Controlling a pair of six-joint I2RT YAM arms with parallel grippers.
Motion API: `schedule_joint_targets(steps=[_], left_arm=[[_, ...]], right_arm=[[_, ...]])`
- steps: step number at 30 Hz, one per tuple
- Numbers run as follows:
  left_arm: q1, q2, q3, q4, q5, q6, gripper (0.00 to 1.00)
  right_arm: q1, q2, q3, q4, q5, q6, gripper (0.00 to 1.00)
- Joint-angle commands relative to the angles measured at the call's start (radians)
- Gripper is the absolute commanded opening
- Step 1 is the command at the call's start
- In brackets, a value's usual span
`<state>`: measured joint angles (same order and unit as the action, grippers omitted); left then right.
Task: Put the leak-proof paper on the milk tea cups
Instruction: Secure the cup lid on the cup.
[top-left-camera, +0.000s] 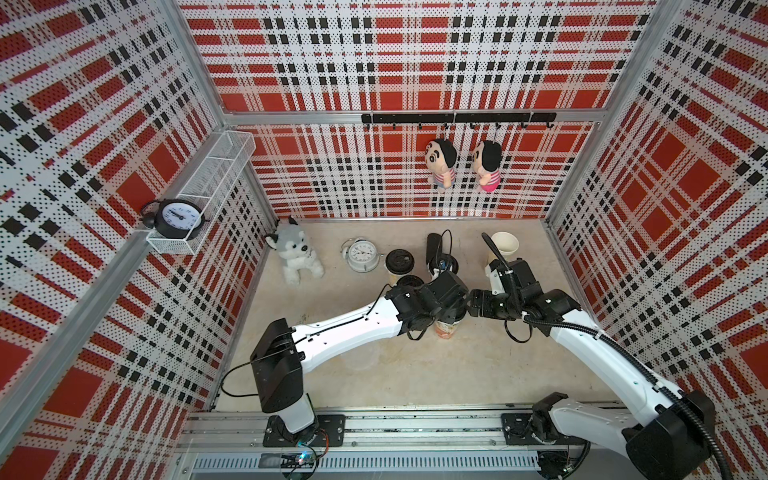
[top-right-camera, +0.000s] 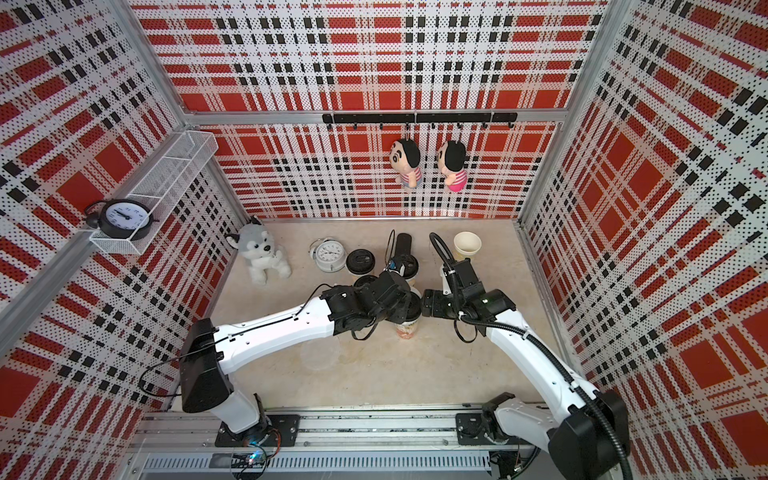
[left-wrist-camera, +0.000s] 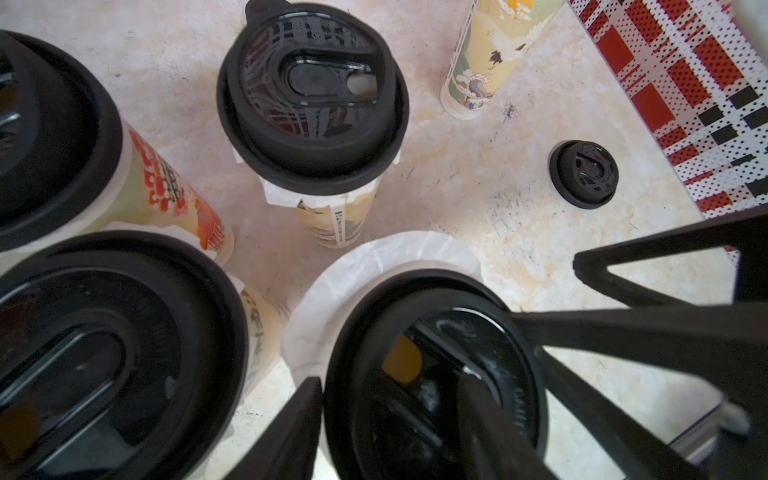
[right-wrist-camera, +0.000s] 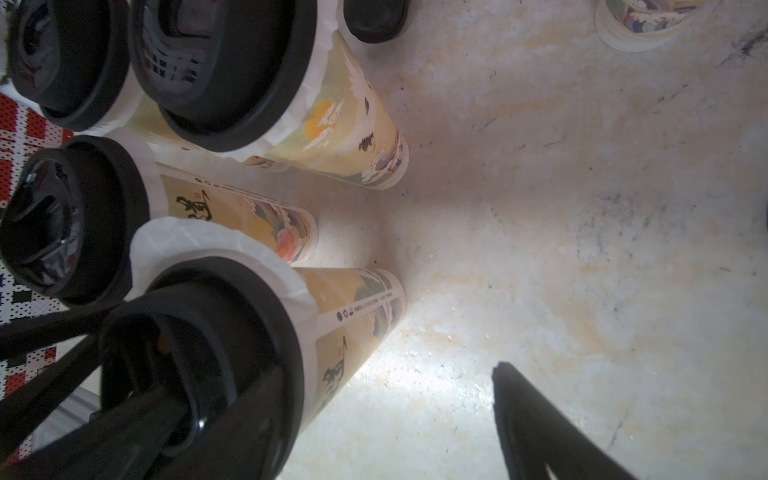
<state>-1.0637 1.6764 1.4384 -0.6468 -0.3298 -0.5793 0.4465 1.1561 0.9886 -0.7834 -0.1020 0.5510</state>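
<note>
where cups crowd, paper edge overhangs

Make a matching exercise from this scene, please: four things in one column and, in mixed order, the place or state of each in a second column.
1. black alarm clock
2. white alarm clock
3. two dolls
4. rightmost cup

a. hanging from the hook rail
b. on the table, between the husky plush and a lidded cup
c. in the wire shelf
d. standing without a lid

Pairs: 1-c, 2-b, 3-a, 4-d
</note>
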Motion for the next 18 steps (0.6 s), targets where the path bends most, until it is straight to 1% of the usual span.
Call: schedule_joint_targets(steps=[1,4,7,18], left_arm=[[-0.008,0.016,-0.052,-0.132,0.017,0.01,0.55],[-0.008,0.016,-0.05,-0.129,0.015,0.009,0.55],[-0.008,0.016,-0.048,-0.126,0.015,0.009,0.55],[-0.008,0.027,-0.039,-0.123,0.018,0.013,0.55]], right_arm=[[0.012,0.009,0.06,-0.185,0.055,-0.022,0.82],[0.012,0.015,0.138,-0.201,0.062,-0.033,0.82],[0.012,0.023,0.174,-0.195,0.032,-0.042,0.82],[0.013,0.06,0.123,-0.054,-0.159,-0.019,0.81]])
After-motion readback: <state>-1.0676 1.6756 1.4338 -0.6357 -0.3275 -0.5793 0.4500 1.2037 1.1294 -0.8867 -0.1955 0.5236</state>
